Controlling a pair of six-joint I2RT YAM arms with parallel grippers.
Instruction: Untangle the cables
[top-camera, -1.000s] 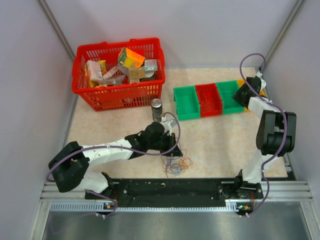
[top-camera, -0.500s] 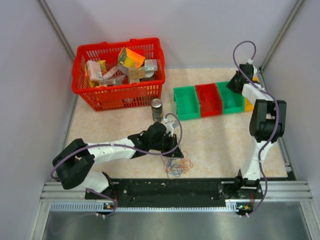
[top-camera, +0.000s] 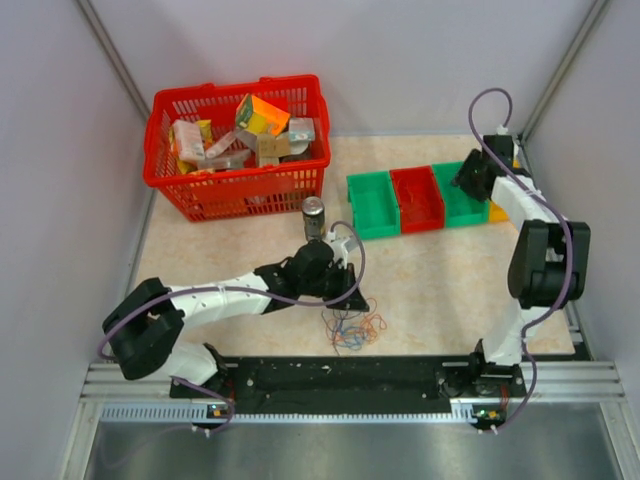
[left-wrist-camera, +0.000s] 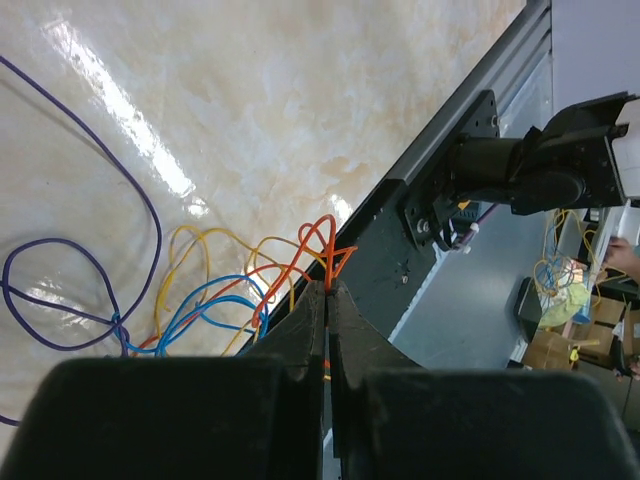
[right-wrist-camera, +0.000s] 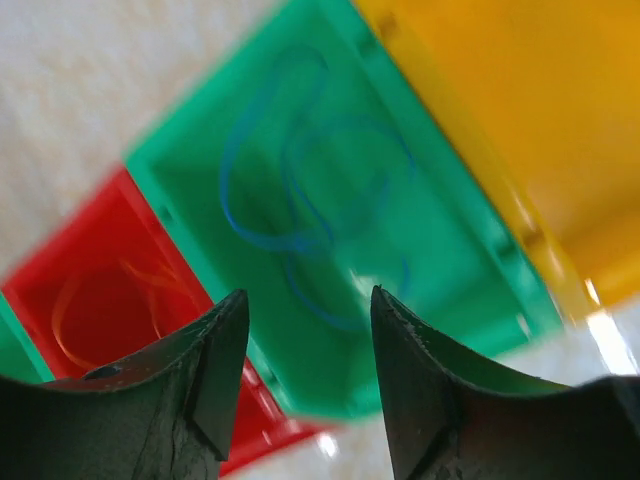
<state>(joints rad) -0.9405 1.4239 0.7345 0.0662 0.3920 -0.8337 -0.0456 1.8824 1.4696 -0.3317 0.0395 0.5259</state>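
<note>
**Marbled tabletop, a knot partly sorted**

Beige marbled tabletop (top-camera: 440, 290) runs under both my arms, with pale walls behind.

My left pincer (left-wrist-camera: 327, 288) is clenched. Pinched right at its tips is an orange-red cable (left-wrist-camera: 322, 235), whose loop arches just beyond them. To that pincer's left the rest of the tangle (top-camera: 352, 328) lies on the surface. A blue strand (left-wrist-camera: 215, 300) and a yellow strand (left-wrist-camera: 190, 250) cross the orange-red one close by, and a purple strand (left-wrist-camera: 60, 290) loops farther out.

My right pincer (right-wrist-camera: 308, 300) is released, with nothing between its fingers, and hangs over the row of bins, well apart from the tangle. Directly beneath it is the green bin (right-wrist-camera: 440, 230), with a blue cable (right-wrist-camera: 285, 243) coiled inside. To one side is the red bin (right-wrist-camera: 100, 235), holding an orange loop (right-wrist-camera: 150, 272). To the other is a yellow bin (right-wrist-camera: 520, 100), whose contents I cannot make out.

I judge the job partly done. Two cables look already separated and binned. What is left is to draw the orange-red one clear of the knot, then free the blue, yellow and purple strands that are not yet parted.
</note>
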